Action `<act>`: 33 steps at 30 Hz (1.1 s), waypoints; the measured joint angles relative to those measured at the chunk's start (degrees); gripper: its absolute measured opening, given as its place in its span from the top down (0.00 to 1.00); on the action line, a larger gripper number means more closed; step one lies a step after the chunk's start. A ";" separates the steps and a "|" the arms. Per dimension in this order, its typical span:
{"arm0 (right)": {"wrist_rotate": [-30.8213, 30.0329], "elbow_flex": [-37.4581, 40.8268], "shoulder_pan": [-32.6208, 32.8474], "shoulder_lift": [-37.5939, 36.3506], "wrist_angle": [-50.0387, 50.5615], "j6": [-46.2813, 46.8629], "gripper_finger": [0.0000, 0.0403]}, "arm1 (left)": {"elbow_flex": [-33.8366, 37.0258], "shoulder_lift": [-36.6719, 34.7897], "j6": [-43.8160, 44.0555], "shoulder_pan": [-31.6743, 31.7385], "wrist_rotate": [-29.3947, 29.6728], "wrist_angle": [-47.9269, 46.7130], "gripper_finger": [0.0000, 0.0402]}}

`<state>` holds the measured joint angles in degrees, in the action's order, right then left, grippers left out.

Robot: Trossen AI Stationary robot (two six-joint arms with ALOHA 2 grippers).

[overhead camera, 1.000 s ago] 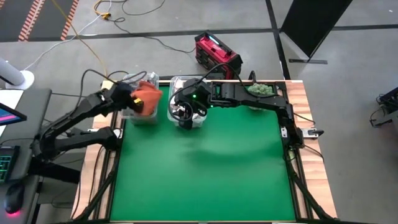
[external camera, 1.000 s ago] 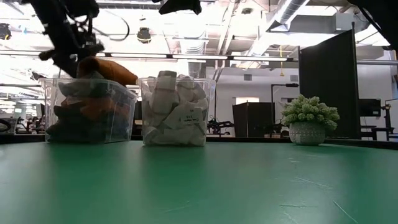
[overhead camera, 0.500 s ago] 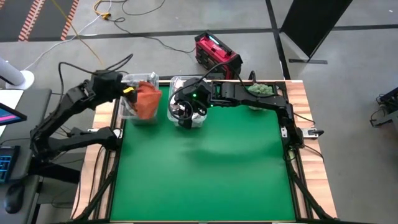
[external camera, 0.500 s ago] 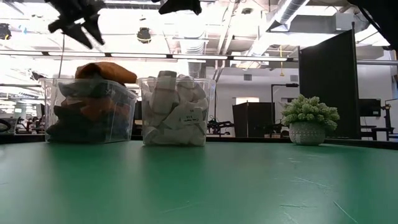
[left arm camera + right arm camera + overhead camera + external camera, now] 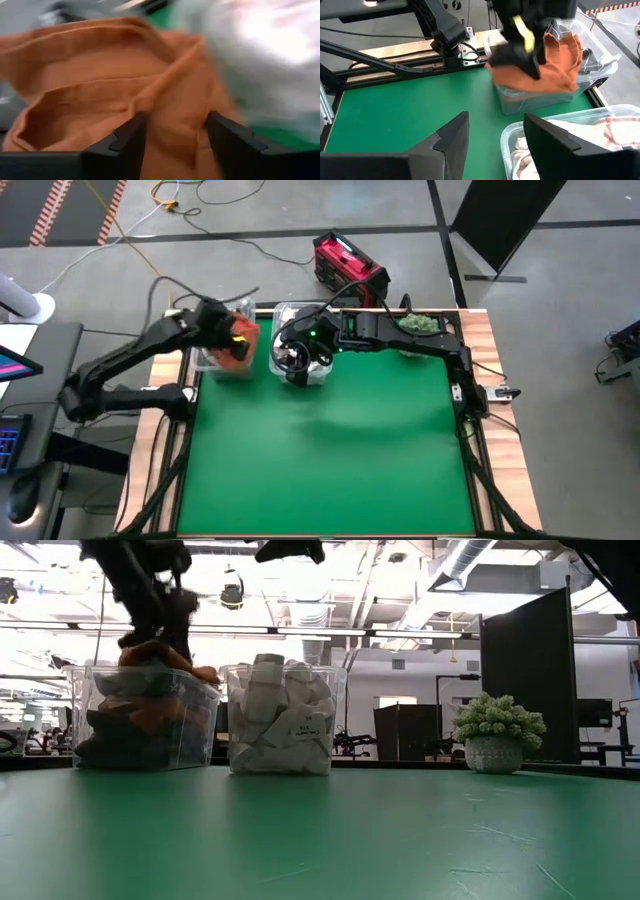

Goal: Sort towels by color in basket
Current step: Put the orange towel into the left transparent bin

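While the left gripper (image 5: pixel 232 338) presses down on the orange towel (image 5: pixel 239 340) heaped at the top of the left bin (image 5: pixel 210 360), the right gripper (image 5: pixel 292 358) hangs over the neighbouring bin (image 5: pixel 318 372) near the far edge of the green table (image 5: pixel 320 450). In the left wrist view the left gripper's fingers (image 5: pixel 125 142) stand apart, their tips against the rumpled orange cloth (image 5: pixel 100 95), with nothing pinched between them. In the right wrist view the right gripper's fingers (image 5: pixel 452 137) are also spread and hold nothing; below them lie the green table top (image 5: pixel 410 115) and the rim of the bin of pale towels (image 5: pixel 555 140).

From table height, the left bin (image 5: pixel 145 720) is packed with dark grey and orange towels, and the top orange one (image 5: pixel 160 658) bulges above its rim under the dark arm. Just beside it, the second clear bin (image 5: pixel 285 720) is stuffed with white and light checked towels (image 5: pixel 275 705) that also rise past its rim. The two bins stand close together without clearly touching. A small potted plant (image 5: pixel 497 732) sits well apart from them at the table's far right corner. On the floor beyond the table, a red and black case (image 5: pixel 350 272) lies among loose cables.
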<state>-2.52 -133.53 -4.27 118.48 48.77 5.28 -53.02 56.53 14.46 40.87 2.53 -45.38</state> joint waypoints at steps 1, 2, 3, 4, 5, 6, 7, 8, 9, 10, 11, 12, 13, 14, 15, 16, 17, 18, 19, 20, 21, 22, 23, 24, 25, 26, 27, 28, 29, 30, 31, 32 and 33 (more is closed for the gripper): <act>0.00 0.00 0.03 0.00 0.02 0.33 0.46 | 1.14 1.20 -1.04 0.48 3.14 0.32 0.51; -0.02 0.00 0.12 0.00 0.02 0.63 0.46 | 2.41 2.49 -2.12 1.06 6.26 0.34 0.52; -0.02 0.00 0.19 0.00 0.02 0.77 0.46 | 3.58 3.81 -3.08 1.70 8.94 0.06 0.54; -0.03 0.00 0.36 0.00 0.02 0.82 0.46 | 4.71 5.04 -3.95 2.25 10.45 0.09 0.55; -0.04 0.00 0.52 0.00 0.01 0.83 0.46 | 5.76 6.19 -4.99 2.77 10.85 0.65 0.56; -0.04 0.00 0.70 0.00 -0.05 0.83 0.46 | 6.72 7.11 -5.86 3.28 10.44 1.41 0.57; -0.04 0.00 0.85 0.00 -0.06 0.85 0.46 | 7.36 7.83 -6.77 3.59 8.68 2.27 0.58; -0.04 0.00 0.94 0.00 -0.02 0.83 0.46 | 7.89 8.28 -7.66 3.67 7.39 3.22 0.59; -0.04 0.00 1.03 0.00 -0.04 0.83 0.46 | 8.06 8.54 -8.40 3.73 6.42 3.81 0.59; -0.02 0.00 1.08 0.00 -0.03 0.83 0.46 | 7.86 8.72 -8.94 3.71 5.73 4.08 0.60; -0.04 0.00 1.14 0.00 -0.02 0.83 0.46 | 7.36 8.41 -9.27 3.71 5.11 4.19 0.60; -0.07 0.00 1.29 0.00 -0.02 0.83 0.46 | 6.70 8.14 -9.49 3.71 4.80 4.19 0.60; -0.14 0.00 1.27 0.00 -0.02 0.85 0.46 | 5.88 7.56 -9.64 3.69 4.28 4.06 0.61; -0.16 0.00 1.27 0.00 -0.02 0.83 0.46 | 4.65 6.80 -9.92 3.67 3.18 3.69 0.61; -0.17 0.00 1.25 0.00 -0.02 0.83 0.46 | 3.08 5.96 -10.07 3.67 1.97 2.78 0.61; -0.17 0.00 1.25 0.00 -0.02 0.83 0.46 | 1.41 5.28 -10.10 3.77 1.04 0.77 0.61; -0.18 0.00 1.25 0.00 -0.02 0.83 0.46 | -0.12 4.72 -10.10 3.81 0.42 -1.98 0.61; -0.20 0.00 1.25 0.00 -0.02 0.83 0.46 | -1.53 4.12 -10.11 3.80 0.10 -4.94 0.61; -0.22 0.00 1.25 0.00 -0.06 0.83 0.46 | -3.02 3.50 -10.12 3.80 -0.45 -7.49 0.61; -0.22 0.00 1.25 0.00 -0.13 0.83 0.46 | -4.63 2.72 -10.10 3.80 -0.88 -9.07 0.61; -0.22 0.00 1.25 0.00 -0.19 0.83 0.46 | -6.20 1.84 -10.12 3.78 -0.91 -10.00 0.61; -0.22 0.00 1.25 0.00 -0.24 0.83 0.46 | -7.61 0.96 -10.21 3.78 -0.95 -10.72 0.61; -0.22 0.00 1.25 0.00 -0.34 0.83 0.46 | -8.68 0.05 -10.49 3.79 -0.75 -10.83 0.61; -0.24 0.00 1.25 0.00 -0.51 0.83 0.46 | -9.53 -0.90 -10.96 3.80 0.09 -10.13 0.61; -0.24 0.00 1.25 0.00 -0.61 0.83 0.46 | -10.00 -1.92 -11.51 3.80 1.72 -8.13 0.61; -0.26 0.00 1.25 0.00 -0.63 0.91 0.46 | -10.05 -2.99 -11.85 3.80 3.86 -5.38 0.61; -0.26 0.00 1.25 0.00 -0.75 1.17 0.46 | -9.79 -3.88 -11.90 3.78 6.26 -2.38 0.61; -0.28 0.00 1.25 0.00 -0.91 1.59 0.46 | -8.97 -4.55 -11.91 3.80 8.46 0.98 0.61; -0.29 0.00 1.25 0.00 -0.91 2.05 0.46 | -7.80 -4.86 -12.07 3.84 10.16 3.87 0.61; -0.31 0.00 1.27 0.00 -0.87 2.25 0.46 | -6.29 -4.98 -12.40 3.96 11.49 6.45 0.61; -0.31 0.00 1.44 -0.04 -0.81 2.55 0.46 | -4.71 -4.88 -12.87 4.37 12.37 8.40 0.61; -0.37 0.02 1.60 -0.25 -0.43 2.74 0.46 | -2.70 -4.47 -13.09 5.04 12.55 10.47 0.61; -0.37 0.02 1.80 -0.39 -0.04 2.87 0.46 | -0.61 -3.85 -12.73 5.58 12.22 12.16 0.61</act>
<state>-2.90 -133.51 -2.48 118.09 48.73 8.14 -53.63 52.68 1.73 46.45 14.75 -33.22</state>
